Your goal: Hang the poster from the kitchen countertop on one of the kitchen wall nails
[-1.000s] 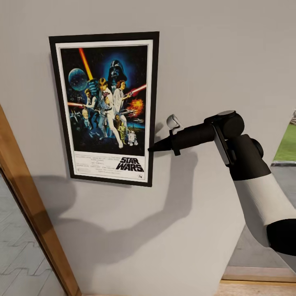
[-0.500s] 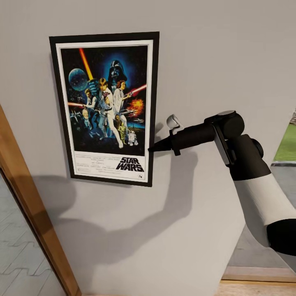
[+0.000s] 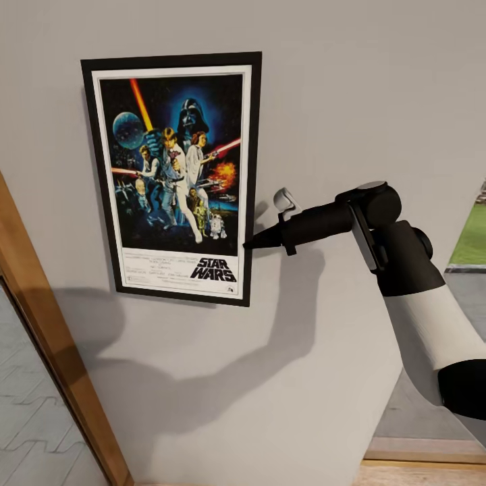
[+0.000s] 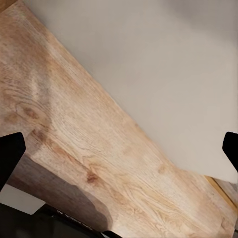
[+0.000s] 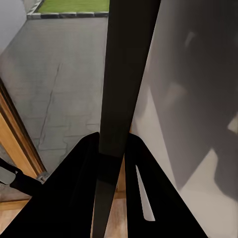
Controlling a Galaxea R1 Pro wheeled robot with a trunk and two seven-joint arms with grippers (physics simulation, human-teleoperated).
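Currently the Star Wars poster (image 3: 175, 177) is held up in front of the grey wall (image 3: 351, 101), upper left of frame. The right gripper (image 3: 251, 244) is clenched on its right frame edge, low down. Nothing has shifted since the earlier frames; the left gripper (image 4: 119, 148) is released, fingers apart over wood flooring (image 4: 89, 148).

End effector: right end effector (image 5: 113, 163), two black fingers (image 5: 74, 188) closed on the dark frame edge.
Poster: the poster (image 5: 126, 74) edge-on, a dark strip running from 12 to 6 o'clock.
Wall: pale grey wall (image 5: 198, 99) at 3 o'clock, shadowed.
Floor: grey paving (image 5: 54, 84) at 10 o'clock.
Grass: green strip (image 5: 74, 5), probably lawn, at 11 o'clock.
Door frame: wooden door frame (image 5: 17, 144) at 8 o'clock.
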